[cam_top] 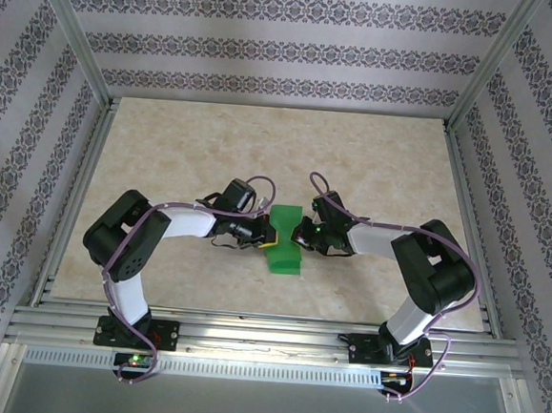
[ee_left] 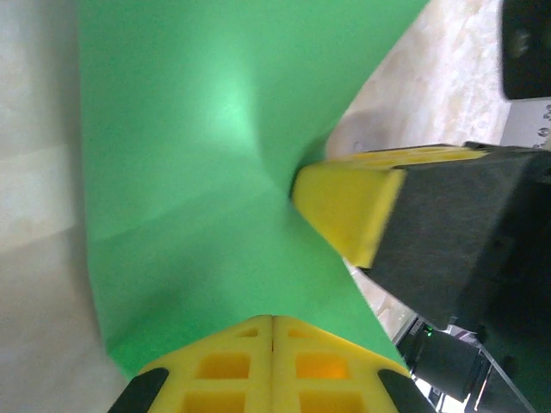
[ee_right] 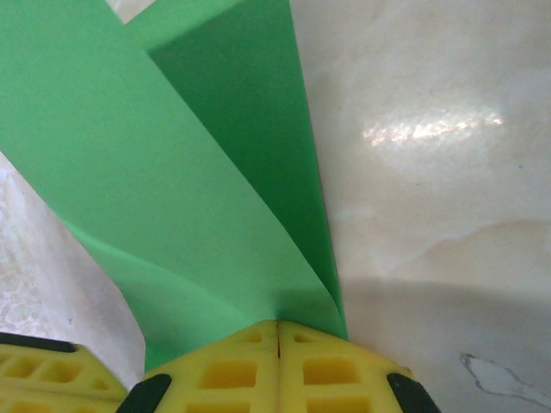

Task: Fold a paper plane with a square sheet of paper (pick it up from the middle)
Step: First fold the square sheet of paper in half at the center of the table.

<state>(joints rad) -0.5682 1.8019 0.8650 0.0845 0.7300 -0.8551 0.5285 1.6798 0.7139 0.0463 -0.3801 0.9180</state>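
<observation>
- Fingers (ee_left: 215, 374) of the left gripper (ee_left: 273, 325) are pressed together on the square sheet of paper (ee_left: 198, 163), and no gap shows between them.
- In its own wrist view the right gripper (ee_right: 278, 327) is clamped in the same way, with the green sheet coming out from between its 2 fingers.
- From above, the sheet sits between the 2 grippers near the middle of the table (cam_top: 166, 150). It is narrow where it is pinched and wider at its far and near ends. I cannot tell if the near end touches the surface.
- It bends in soft curves, and faint creases run out from the pinch points.
- I judge it to be very light, thin and limp. It has no stiffness of its own, marks easily, is smooth enough to slip, and may tear if the arms pull apart.
- Best places to hold, I think, are the middles of 2 opposite edges, close to the wanted centre crease, with only a small bite.
</observation>
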